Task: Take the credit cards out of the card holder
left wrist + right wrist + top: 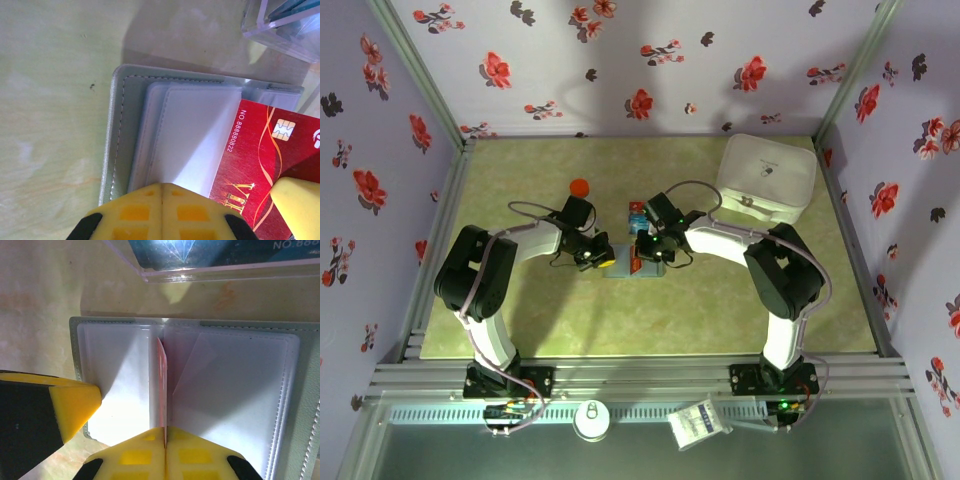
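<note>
The thin red plastic card point(260, 150), lower right, carries gold swirls and white digits. The flat grey-blue folding card holder point(125, 130) sits on a mottled pale-green tabletop point(50, 125).

red card point(260, 155) is glossy plastic; card holder point(122, 130) matt, stitched, with smooth clear sleeves point(195, 130).

Robot-laboratory test cell. An aluminium-profile frame point(620, 378) encloses a pale green tabletop point(570, 325). Its walls are flower-printed sheets point(620, 60). A left arm point(480, 280) and a right arm point(785, 275) are bolted to the near rail.
</note>
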Robot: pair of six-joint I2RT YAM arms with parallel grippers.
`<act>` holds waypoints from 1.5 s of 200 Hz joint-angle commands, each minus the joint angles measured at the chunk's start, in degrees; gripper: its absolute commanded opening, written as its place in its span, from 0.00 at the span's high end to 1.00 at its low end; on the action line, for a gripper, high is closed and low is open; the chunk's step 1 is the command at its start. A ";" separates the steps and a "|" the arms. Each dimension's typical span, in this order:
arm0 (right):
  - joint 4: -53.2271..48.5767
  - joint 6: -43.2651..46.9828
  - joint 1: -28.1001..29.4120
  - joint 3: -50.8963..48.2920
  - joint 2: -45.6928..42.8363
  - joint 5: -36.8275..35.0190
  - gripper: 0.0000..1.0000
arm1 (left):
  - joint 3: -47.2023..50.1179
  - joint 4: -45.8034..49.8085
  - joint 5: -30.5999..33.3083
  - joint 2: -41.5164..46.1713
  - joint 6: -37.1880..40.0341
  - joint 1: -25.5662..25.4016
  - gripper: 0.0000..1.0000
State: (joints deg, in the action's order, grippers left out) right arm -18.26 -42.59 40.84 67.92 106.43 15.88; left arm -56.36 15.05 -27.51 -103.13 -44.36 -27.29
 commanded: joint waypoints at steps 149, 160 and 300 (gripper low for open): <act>-15.40 27.84 -4.69 6.59 -6.64 -1.85 0.95 | -1.77 3.19 0.63 1.97 1.75 -0.18 0.98; -18.12 33.69 -5.15 8.37 -6.04 -2.39 0.95 | -2.08 3.49 0.61 2.29 1.84 -0.15 0.97; -39.32 86.36 -9.71 36.58 9.05 -3.83 0.96 | 0.20 5.53 0.29 7.32 4.48 2.43 0.92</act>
State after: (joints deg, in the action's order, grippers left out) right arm -51.81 33.80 32.08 98.45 112.42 13.19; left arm -56.95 17.87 -27.44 -97.93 -42.63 -26.02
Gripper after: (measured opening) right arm 0.065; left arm 0.082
